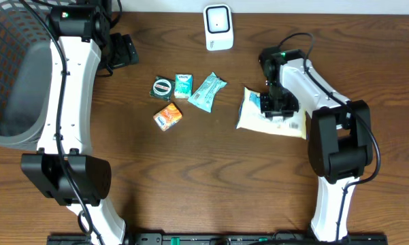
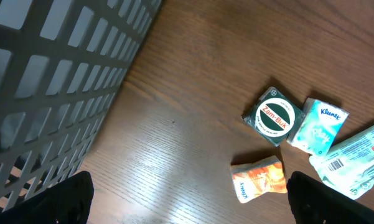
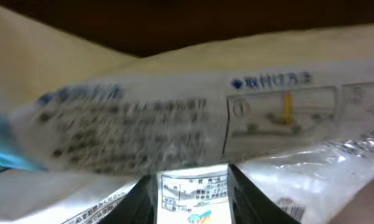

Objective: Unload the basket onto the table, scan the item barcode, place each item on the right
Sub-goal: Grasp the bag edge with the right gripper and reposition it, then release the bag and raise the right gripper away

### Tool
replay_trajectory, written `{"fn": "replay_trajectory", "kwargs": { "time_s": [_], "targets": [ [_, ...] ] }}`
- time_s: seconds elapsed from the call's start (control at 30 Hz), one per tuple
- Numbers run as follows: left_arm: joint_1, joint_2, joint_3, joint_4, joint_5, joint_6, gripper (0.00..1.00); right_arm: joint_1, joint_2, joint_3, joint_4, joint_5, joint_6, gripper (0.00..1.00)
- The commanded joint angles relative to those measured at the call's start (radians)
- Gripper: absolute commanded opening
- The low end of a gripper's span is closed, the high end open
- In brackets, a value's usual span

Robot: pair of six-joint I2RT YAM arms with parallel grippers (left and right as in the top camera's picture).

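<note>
Showing a dark wood-grain tabletop point(image 1: 211, 177) on which the right arm point(image 1: 340, 136) reaches over a flat, cream-coloured plastic pouch point(image 1: 248, 119). The pouch lies right of centre, nearer than and to the right of the white, round-cornered barcode scanner point(image 1: 218, 27) at the far edge. The right jaws stand narrowly apart, their dark fingers point(image 3: 143, 199) flanking a white printed label on the pouch's glossy, crinkled film; whether they pinch it cannot be told. Left of the pouch lie four small items: a crinkled teal sachet point(image 1: 207, 92), a soft pale-blue tissue pack point(image 1: 183, 85), a square dark-green box point(image 1: 162, 88) bearing a round label, and a crumpled orange packet point(image 1: 167, 117). The left jaws, at the far left, stand wide and hold nothing, beside a grey plastic basket point(image 1: 13, 82) with lattice walls
</note>
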Motion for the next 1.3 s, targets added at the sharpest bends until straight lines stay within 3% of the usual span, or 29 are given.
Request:
{"fn": "replay_trajectory", "kwargs": {
  "time_s": [0.0, 0.2, 0.33, 0.53, 0.77, 0.97, 1.1, 1.27],
  "targets": [
    [0.002, 0.01, -0.006, -0.003, -0.012, 0.008, 0.98, -0.049, 0.03, 0.06, 0.079, 0.063, -0.029, 0.32],
    [0.002, 0.01, -0.006, -0.003, -0.012, 0.008, 0.97, -0.061, 0.03, 0.319, 0.027, -0.041, -0.123, 0.41],
    [0.002, 0.01, -0.006, -0.003, -0.012, 0.009, 0.98, -0.041, 0.03, 0.428, -0.046, -0.158, -0.143, 0.42],
    [0.002, 0.01, -0.006, -0.003, -0.012, 0.008, 0.98, -0.014, 0.037, 0.38, -0.047, -0.114, -0.146, 0.46],
    [0.002, 0.01, -0.006, -0.003, -0.012, 0.009, 0.98, -0.014, 0.037, 0.163, 0.024, -0.13, -0.146, 0.46],
    [0.002, 0.01, -0.006, -0.003, -0.012, 0.009, 0.98, 0.015, 0.037, 0.032, 0.032, -0.418, -0.137, 0.44],
    [0.002, 0.01, -0.006, -0.003, -0.012, 0.008, 0.98, 0.064, 0.032, 0.06, 0.086, -0.433, -0.076, 0.53],
    [0.002, 0.01, -0.006, -0.003, -0.012, 0.008, 0.98, 0.074, 0.032, 0.237, 0.101, -0.346, 0.023, 0.68]
  ]
}}
